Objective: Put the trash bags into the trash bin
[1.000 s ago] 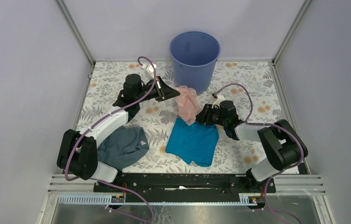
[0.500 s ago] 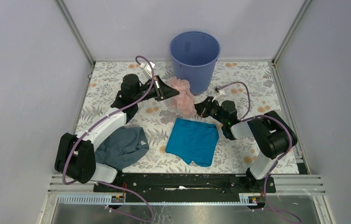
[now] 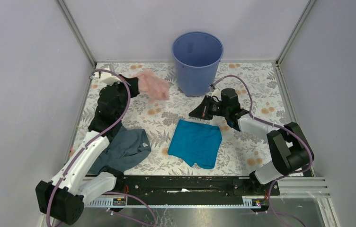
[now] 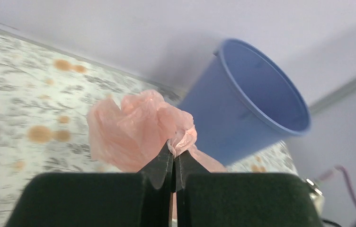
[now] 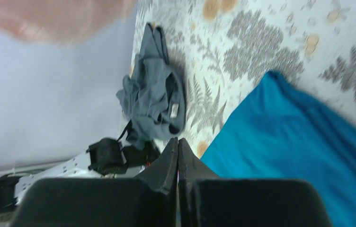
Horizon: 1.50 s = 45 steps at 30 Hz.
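The round blue trash bin (image 3: 197, 59) stands at the back middle of the table; it also shows in the left wrist view (image 4: 247, 109). My left gripper (image 3: 136, 85) is shut on a crumpled pink trash bag (image 3: 152, 85) and holds it above the table, left of the bin. In the left wrist view the bag (image 4: 138, 130) bunches at my closed fingertips (image 4: 173, 151). My right gripper (image 3: 195, 113) is shut and empty, hovering just in front of the bin's base, above the teal cloth. The bag shows as a pink blur in the right wrist view (image 5: 53, 19).
A teal cloth (image 3: 196, 143) lies flat at the centre front. A grey cloth (image 3: 124, 149) lies crumpled at the front left, partly under my left arm. Grey walls and metal frame posts close in the floral table.
My left arm has lifted and swung left and back, carrying the pink bag off the table. My right gripper closed and moved toward the bin's base.
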Each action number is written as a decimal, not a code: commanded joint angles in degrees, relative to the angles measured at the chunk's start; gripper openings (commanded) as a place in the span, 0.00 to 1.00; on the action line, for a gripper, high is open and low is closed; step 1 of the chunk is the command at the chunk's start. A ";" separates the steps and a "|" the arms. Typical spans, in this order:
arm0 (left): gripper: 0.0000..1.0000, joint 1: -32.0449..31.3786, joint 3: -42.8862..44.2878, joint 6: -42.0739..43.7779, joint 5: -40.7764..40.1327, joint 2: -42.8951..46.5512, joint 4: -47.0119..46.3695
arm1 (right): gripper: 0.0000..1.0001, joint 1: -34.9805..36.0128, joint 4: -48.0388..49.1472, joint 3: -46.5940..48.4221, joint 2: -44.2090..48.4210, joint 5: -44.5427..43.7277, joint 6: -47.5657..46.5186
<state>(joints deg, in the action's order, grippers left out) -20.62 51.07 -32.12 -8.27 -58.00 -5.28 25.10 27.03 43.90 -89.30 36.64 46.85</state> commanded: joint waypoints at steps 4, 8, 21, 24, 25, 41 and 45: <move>0.00 0.50 -2.80 5.74 -4.59 2.22 -6.21 | 0.00 0.21 -21.03 8.49 8.59 2.28 -5.21; 0.00 0.50 0.25 2.72 8.67 1.11 -5.95 | 0.06 0.21 -19.70 6.43 10.03 -2.97 -6.69; 0.00 3.32 -4.61 -38.57 17.81 -2.02 -10.72 | 0.24 0.90 -11.13 -1.31 8.78 -4.66 -6.05; 0.00 4.80 -11.53 -47.79 20.41 -3.35 -17.92 | 0.33 0.91 -10.73 -2.63 9.17 -5.62 -6.11; 0.00 5.45 -14.49 -50.23 20.94 -3.57 -20.98 | 0.38 0.90 -10.13 -3.42 9.36 -6.51 -5.76; 0.00 16.75 -32.27 -44.62 31.37 3.17 -24.73 | 0.66 1.50 5.25 -4.39 -1.98 -5.02 -2.80; 0.00 16.75 -28.28 -37.98 36.45 3.79 -21.50 | 0.73 2.09 11.50 -3.93 -5.24 -4.65 -1.97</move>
<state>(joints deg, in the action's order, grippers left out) -4.12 17.56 -78.78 22.61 -55.35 -30.13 26.11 28.88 37.41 -92.23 31.07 43.92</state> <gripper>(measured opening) 0.005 0.705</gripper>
